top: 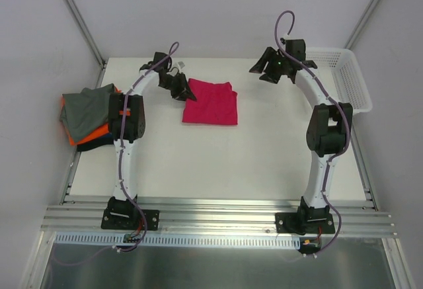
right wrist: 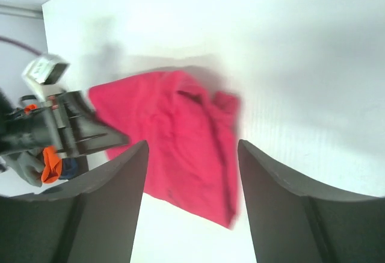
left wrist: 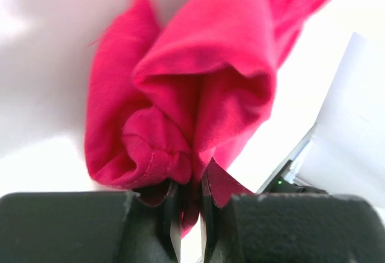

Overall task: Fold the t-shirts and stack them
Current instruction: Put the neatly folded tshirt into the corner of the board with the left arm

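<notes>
A magenta-pink t-shirt lies folded into a rough square on the white table, back centre. My left gripper is at its left edge. In the left wrist view that gripper is shut on a bunched fold of the pink t-shirt. My right gripper hovers off the shirt's far right, open with nothing between its fingers; below it lies the bare table. Other t-shirts are piled at the table's left edge: grey on top, orange and dark navy beneath.
A white mesh basket stands at the back right corner. The left arm's wrist shows beside the pink shirt in the right wrist view. An aluminium rail carrying the arm bases runs along the near edge.
</notes>
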`<state>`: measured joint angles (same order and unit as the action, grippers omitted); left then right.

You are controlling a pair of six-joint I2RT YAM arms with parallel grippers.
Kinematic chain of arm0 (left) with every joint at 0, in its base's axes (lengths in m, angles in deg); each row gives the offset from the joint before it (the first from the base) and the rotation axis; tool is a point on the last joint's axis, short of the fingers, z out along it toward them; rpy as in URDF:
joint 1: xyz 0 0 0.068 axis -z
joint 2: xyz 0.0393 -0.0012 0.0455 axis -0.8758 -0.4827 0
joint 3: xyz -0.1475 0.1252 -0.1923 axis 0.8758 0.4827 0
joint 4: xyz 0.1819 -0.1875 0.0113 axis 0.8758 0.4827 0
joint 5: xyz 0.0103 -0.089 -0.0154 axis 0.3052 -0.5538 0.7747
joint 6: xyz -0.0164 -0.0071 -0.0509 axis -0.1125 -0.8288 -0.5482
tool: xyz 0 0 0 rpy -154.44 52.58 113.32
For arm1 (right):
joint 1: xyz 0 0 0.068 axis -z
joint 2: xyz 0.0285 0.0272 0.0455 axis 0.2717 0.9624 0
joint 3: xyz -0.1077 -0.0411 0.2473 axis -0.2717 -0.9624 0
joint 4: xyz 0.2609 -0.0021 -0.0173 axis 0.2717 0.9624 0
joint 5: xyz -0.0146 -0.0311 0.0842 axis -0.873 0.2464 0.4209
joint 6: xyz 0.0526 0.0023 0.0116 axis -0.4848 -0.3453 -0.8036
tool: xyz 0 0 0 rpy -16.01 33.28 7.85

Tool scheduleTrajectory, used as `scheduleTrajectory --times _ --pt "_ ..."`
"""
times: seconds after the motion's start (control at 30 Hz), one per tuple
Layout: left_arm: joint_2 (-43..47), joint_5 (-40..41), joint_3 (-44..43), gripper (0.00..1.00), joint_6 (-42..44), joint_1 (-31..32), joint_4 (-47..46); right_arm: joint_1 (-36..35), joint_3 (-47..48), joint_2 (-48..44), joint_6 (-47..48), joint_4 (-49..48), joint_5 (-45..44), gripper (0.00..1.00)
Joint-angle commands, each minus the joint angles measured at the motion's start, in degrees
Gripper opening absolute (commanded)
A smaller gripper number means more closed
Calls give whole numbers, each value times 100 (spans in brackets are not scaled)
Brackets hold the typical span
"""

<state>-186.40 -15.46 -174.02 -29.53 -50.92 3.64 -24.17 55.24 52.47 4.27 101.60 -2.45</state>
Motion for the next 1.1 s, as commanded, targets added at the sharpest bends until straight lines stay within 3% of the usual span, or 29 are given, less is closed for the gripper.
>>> scheduleTrajectory --times 0.0,0.1,0.4,0.7,1.07 --pt "1059 326 250 0 824 -283 707 76 -24 -356 369 178 -111 65" --pt "1297 379 566 0 991 -354 857 85 -111 -339 387 205 293 65" --pt "1412 704 849 0 1334 -266 1050 -196 -858 355 -957 29 952 66" --pt "1527 801 1104 0 1414 -327 1218 -767 125 1550 -1256 -253 1111 66" --pt "1281 775 832 0 1299 -336 1253 -1093 -146 1350 -1388 -297 1067 66"
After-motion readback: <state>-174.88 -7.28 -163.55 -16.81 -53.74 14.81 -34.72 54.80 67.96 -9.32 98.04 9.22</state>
